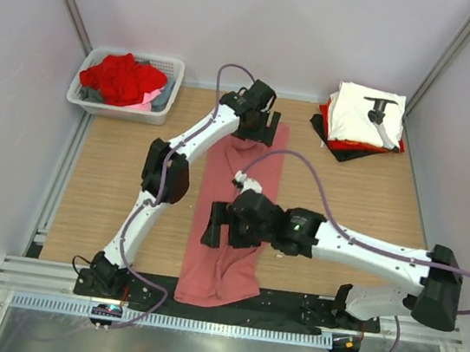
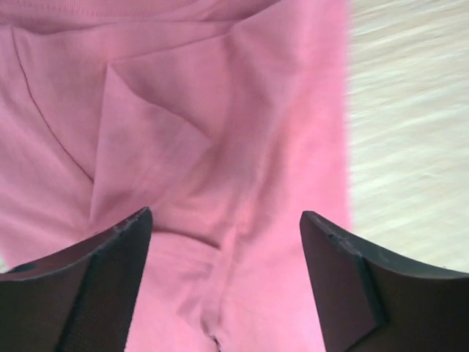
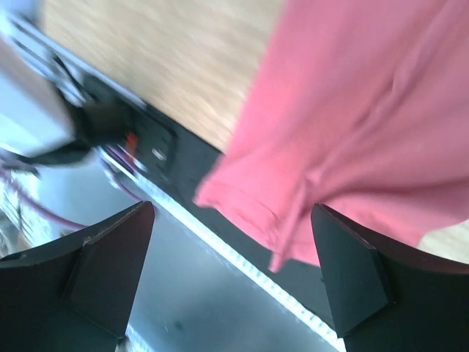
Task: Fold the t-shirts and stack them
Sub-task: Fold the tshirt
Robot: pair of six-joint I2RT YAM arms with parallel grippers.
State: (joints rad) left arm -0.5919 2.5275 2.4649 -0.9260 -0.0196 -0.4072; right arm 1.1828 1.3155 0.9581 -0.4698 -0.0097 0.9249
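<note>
**Top view, centre of frame.** The salmon-pink pair of trousers (image 1: 220, 178) is lying as a long narrow strip on the table (image 1: 109, 202). It is running from the upper middle down to the bottom of the frame, where its lower end is draping over the black strip at the table's edge. Being so narrow, it looks folded lengthwise, so the step in hand is judged to be the crosswise fold.

The left gripper (image 1: 258, 127) is hovering at the strip's upper end and the right gripper (image 1: 217, 226) over its lower half. Both are holding their jaws spread wide, gripping nothing (the left wrist view is showing only pink cloth below the gap, the right one also the black strip). The next move is probably calling for a descent, a pinch on one end's edge, and a carry over the other end.

**Upper right.** The folded stack (image 1: 362, 115) is waiting, a white t-shirt with black print lying on top of red and black ones.

**Upper left.** The basket (image 1: 113, 112) is holding crumpled red cloth (image 1: 122, 79).

**Hard to make out.** The right arm is covering the strip's middle. No fingertip is touching the cloth. The right wrist view is blurring, and the grey and pink scraps in the basket are lying mostly buried.
</note>
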